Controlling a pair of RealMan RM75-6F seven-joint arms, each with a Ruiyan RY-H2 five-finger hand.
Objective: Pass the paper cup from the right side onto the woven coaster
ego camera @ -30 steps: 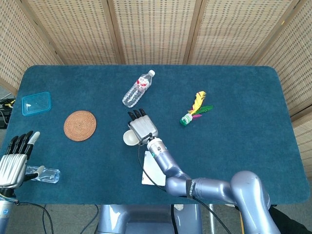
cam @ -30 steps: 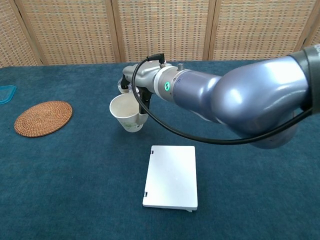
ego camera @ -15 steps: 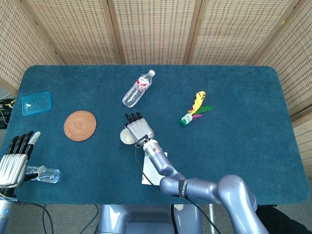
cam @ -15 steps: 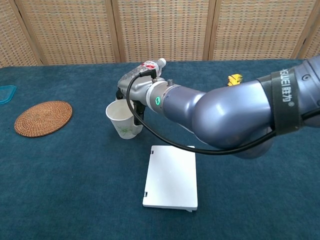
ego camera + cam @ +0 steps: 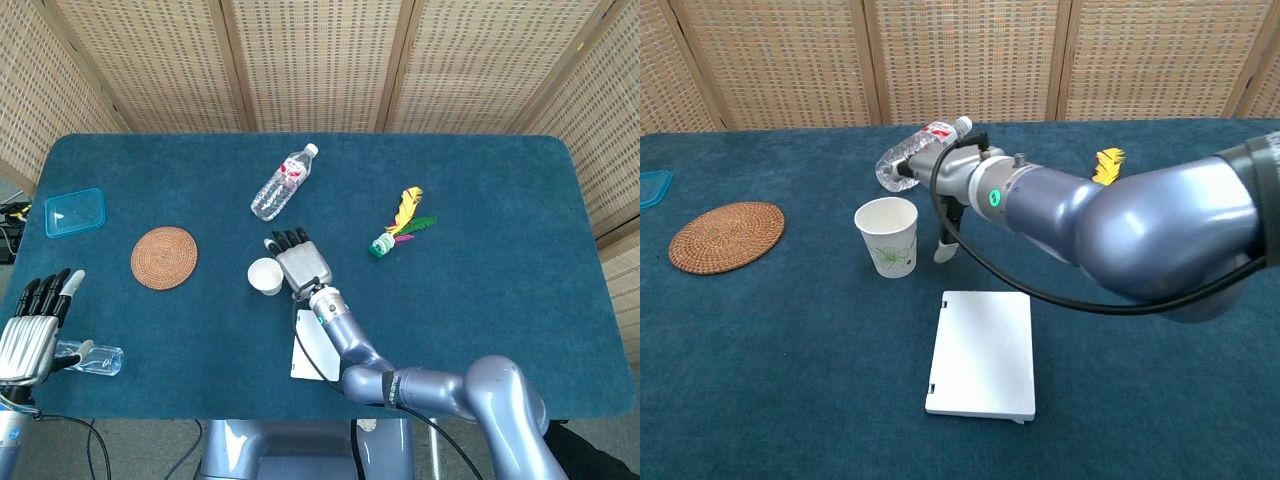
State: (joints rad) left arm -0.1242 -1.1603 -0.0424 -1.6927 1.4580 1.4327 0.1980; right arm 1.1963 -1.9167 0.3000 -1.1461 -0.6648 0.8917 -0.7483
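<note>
Bright, even light fills both views. Shadows on the worktop (image 5: 480, 300) are faint and soft. Focus is sharp, without glare.

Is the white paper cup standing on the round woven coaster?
No: the white paper cup stands upright on the blue table, well apart from the round woven coaster.

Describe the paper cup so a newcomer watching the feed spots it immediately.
On the blue table, look near the middle, between the round woven coaster to its left and the right hand just beside it. The paper cup stands upright there, open mouth up, nothing gripping it. It is the only white cup, with a faint green print on its side.
</note>
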